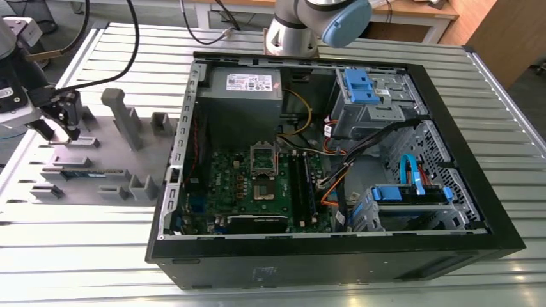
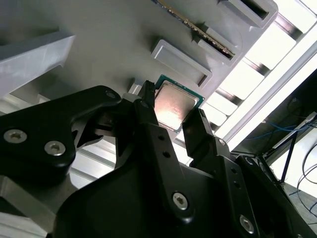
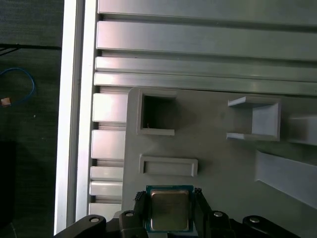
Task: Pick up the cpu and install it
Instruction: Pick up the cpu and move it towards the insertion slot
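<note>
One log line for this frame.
gripper: astride cpu, grip closed | cpu: held above grey fixture | fixture: on exterior view's left of pc case | install: not yet done

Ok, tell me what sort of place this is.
Probably a robotics lab bench for PC assembly: an opened computer case with motherboard on a slatted aluminium table, a grey parts fixture, the claw at the cpu.
</note>
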You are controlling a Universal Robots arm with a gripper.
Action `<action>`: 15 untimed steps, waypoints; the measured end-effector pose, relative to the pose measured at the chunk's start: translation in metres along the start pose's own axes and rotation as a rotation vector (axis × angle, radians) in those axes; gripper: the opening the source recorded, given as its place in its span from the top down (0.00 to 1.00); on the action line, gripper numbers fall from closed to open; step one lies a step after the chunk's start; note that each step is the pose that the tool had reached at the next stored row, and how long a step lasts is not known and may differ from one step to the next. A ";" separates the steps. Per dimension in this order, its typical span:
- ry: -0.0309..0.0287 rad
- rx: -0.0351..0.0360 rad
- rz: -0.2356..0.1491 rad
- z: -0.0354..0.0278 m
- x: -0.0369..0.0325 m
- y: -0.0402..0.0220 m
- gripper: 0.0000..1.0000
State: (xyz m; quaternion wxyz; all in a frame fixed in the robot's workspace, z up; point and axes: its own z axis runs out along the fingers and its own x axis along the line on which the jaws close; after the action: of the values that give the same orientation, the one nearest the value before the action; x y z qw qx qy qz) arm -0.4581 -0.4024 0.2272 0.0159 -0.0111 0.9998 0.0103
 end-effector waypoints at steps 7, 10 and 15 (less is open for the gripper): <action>-0.0001 0.0000 0.000 -0.0081 -0.0003 0.0002 0.53; -0.0002 -0.0001 0.000 -0.0118 -0.0004 0.0003 0.53; -0.0002 -0.0001 0.000 -0.0166 -0.0006 0.0003 0.53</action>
State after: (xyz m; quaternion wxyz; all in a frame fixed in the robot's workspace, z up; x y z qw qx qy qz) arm -0.4580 -0.4024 0.2438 0.0160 -0.0111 0.9998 0.0104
